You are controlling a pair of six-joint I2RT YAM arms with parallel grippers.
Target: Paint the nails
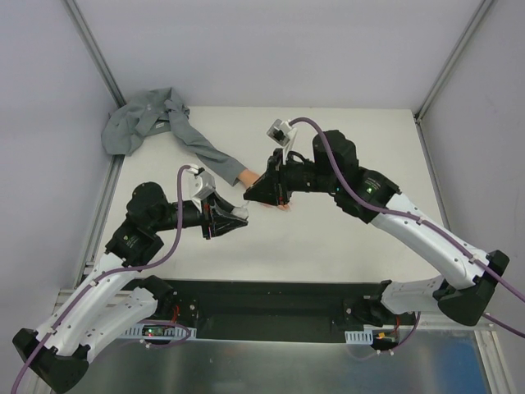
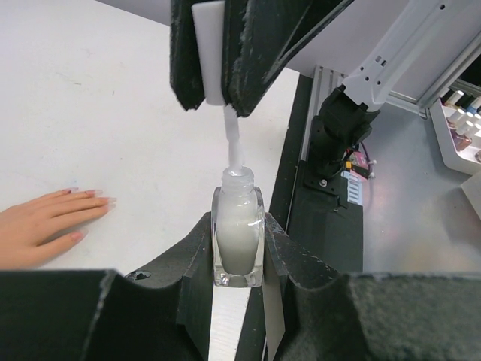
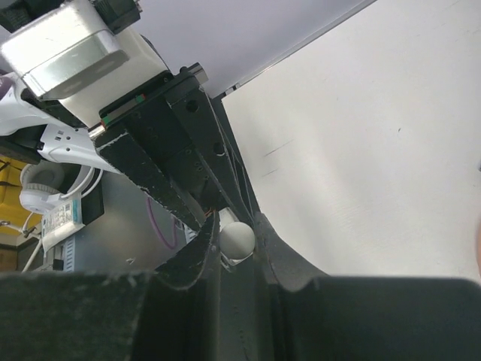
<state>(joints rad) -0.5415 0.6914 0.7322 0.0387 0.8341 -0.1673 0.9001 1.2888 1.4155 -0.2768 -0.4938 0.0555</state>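
My left gripper (image 1: 233, 218) (image 2: 238, 226) is shut on a small clear glass bottle (image 2: 238, 239) of white polish, held upright well above the table. My right gripper (image 1: 257, 194) (image 3: 237, 238) is shut on the white cap (image 2: 209, 53) (image 3: 237, 239). The cap's brush stem (image 2: 234, 139) reaches down into the bottle's neck. The peach mannequin hand (image 2: 41, 226) lies flat to the bottle's back right, and its nails (image 2: 94, 193) look pinkish. From above, the hand (image 1: 246, 176) is mostly hidden under the right gripper. Its grey sleeve (image 1: 205, 152) runs back left.
The sleeve ends in a bunched grey garment (image 1: 139, 121) at the back left corner. A black base plate (image 1: 271, 300) lies along the near edge. Metal frame posts (image 1: 94, 49) rise at the back corners. A tray of small bottles (image 2: 460, 128) sits off the table.
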